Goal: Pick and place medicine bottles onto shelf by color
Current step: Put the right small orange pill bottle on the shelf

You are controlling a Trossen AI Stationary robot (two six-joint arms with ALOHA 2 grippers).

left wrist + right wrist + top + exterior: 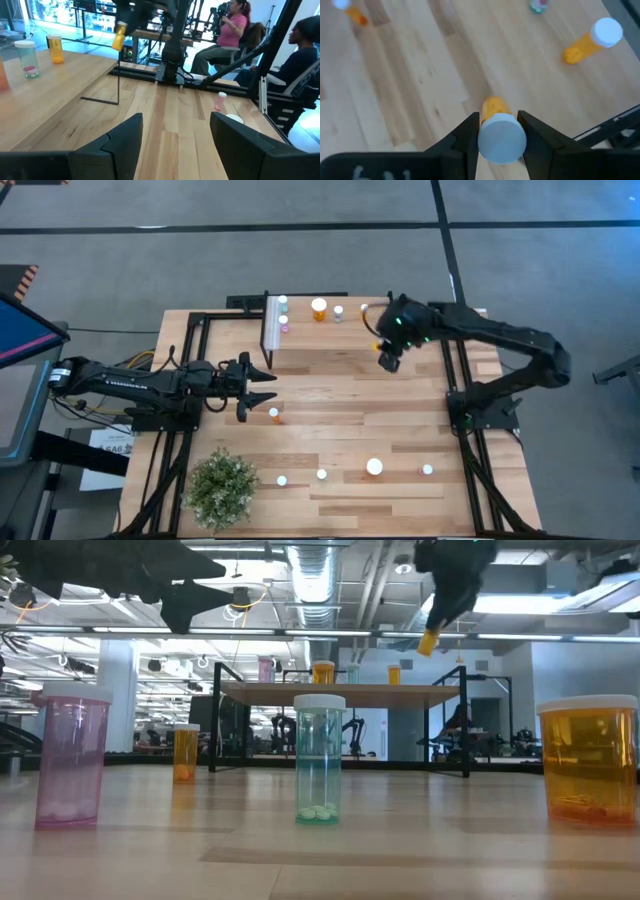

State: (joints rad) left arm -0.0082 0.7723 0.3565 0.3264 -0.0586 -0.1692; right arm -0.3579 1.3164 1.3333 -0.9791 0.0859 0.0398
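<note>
Aloft beside the shelf (pixel 330 325), small orange bottle (pixel 495 107) pinched at its cap by right tool (pixel 501 131), apparently loosening — could slip and drop to the tabletop (pixel 340 410); left tool (pixel 262 388) idle, open

Grey floor (pixel 300 250) with dark seams, exposed ceiling ducts (pixel 315 575), bright windows (pixel 50 10), seated people (pixel 227 35)
</note>
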